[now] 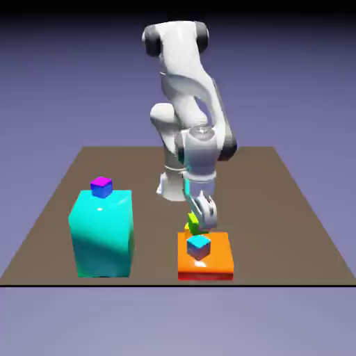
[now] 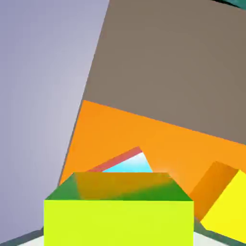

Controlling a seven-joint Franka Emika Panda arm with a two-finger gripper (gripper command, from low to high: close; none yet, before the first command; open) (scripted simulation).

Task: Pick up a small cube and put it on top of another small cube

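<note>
A brown table stands before a plain blue-violet backdrop, evenly lit.

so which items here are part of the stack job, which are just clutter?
In play: gripper, shut on the yellow-green cube; cyan cube below it, on the orange slab.

Idle: tall cyan block, magenta cube on top of it.

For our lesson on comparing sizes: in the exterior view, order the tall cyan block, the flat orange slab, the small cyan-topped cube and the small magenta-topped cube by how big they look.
1. Tall cyan block
2. Flat orange slab
3. Small cyan-topped cube and small magenta-topped cube: they look alike, unranked.
</note>
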